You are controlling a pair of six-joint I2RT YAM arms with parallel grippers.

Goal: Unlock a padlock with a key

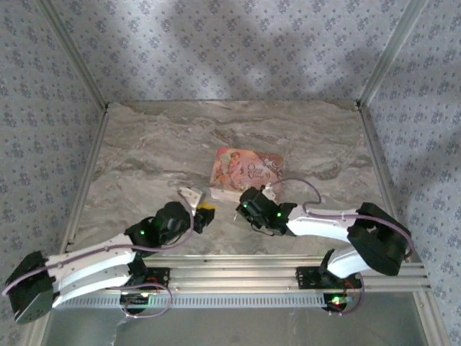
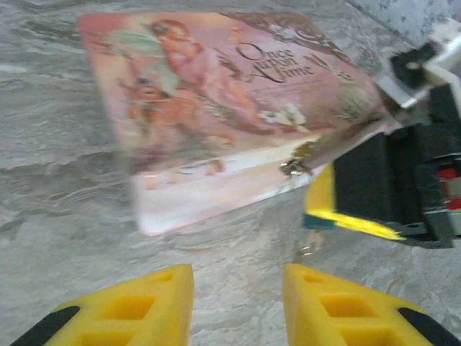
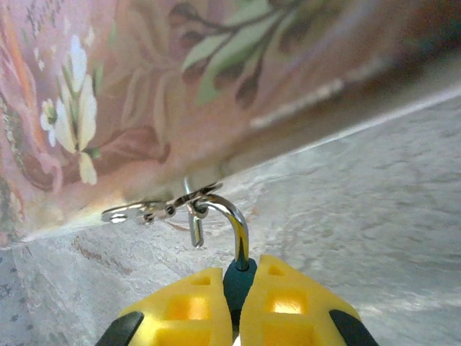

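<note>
My right gripper [image 3: 236,265] is shut on the small teal padlock [image 3: 236,282]. Its silver shackle [image 3: 238,220] curves up toward the pink box, and the short end hangs free outside the body. The box's small metal clasp is at the shackle. No key can be picked out; it is hidden or too blurred. My left gripper [image 2: 238,277] stands open over bare table, a short way to the left of the padlock [image 2: 315,221], with nothing between its yellow fingers [image 2: 155,288]. From above, both grippers [image 1: 205,214] [image 1: 245,207] are just below the box.
The pink illustrated box [image 1: 246,168] lies flat mid-table, right behind the padlock. A blurred metal bit [image 2: 308,251] hangs below the padlock. The marble table [image 1: 144,151] is walled on three sides, with a metal rail along its near edge.
</note>
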